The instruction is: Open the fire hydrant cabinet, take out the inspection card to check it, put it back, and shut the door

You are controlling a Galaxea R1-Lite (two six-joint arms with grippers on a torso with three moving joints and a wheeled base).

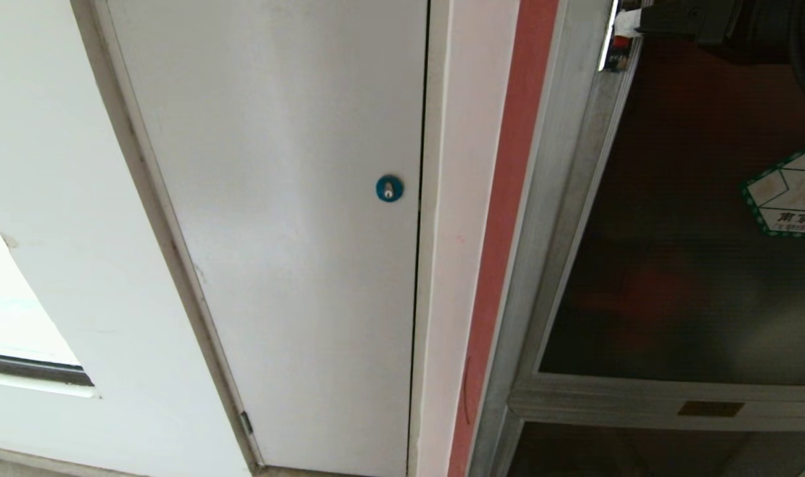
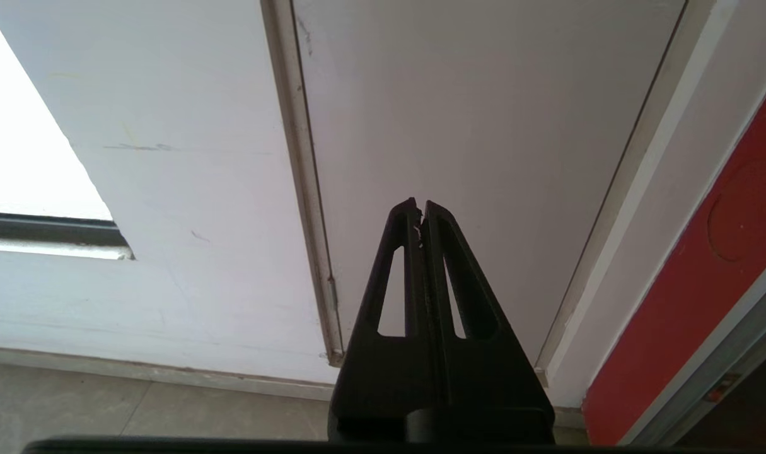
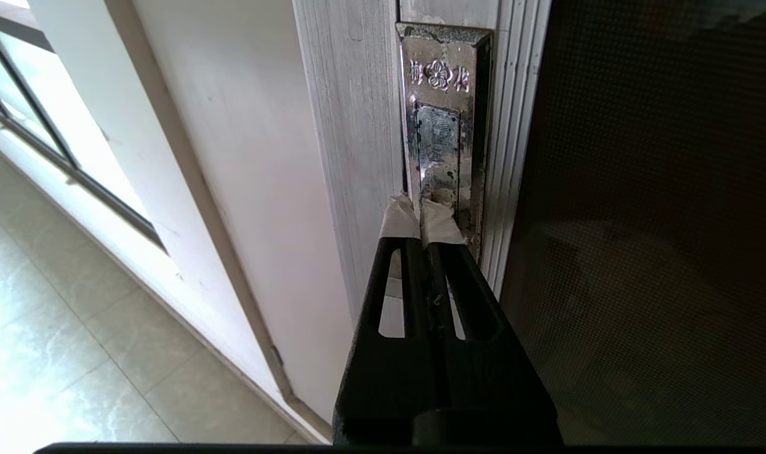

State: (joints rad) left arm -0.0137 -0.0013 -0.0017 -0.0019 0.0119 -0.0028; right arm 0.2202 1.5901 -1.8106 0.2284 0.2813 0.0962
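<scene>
The fire hydrant cabinet shows as a silver metal frame point(image 1: 541, 232) at the right of the head view. Its door point(image 1: 674, 265) is dark tinted glass with a green-bordered sticker point(image 1: 790, 192) and lies in the frame. A worn metal latch plate point(image 3: 442, 126) sits in the door's silver edge. My right gripper point(image 3: 420, 211) is shut, with its white-taped fingertips point(image 3: 398, 217) at the lower end of that latch. The right arm point(image 1: 707, 20) reaches in at the head view's top right. My left gripper point(image 2: 419, 208) is shut and empty, parked low before the white door. The inspection card is hidden.
A plain white door point(image 1: 276, 232) with a round blue lock point(image 1: 389, 188) stands left of the cabinet, past a red wall strip point(image 1: 508, 199). A window point(image 1: 18, 318) is at far left. A smaller dark panel point(image 1: 641, 454) lies below the door. Tiled floor point(image 3: 74, 315) runs along the wall.
</scene>
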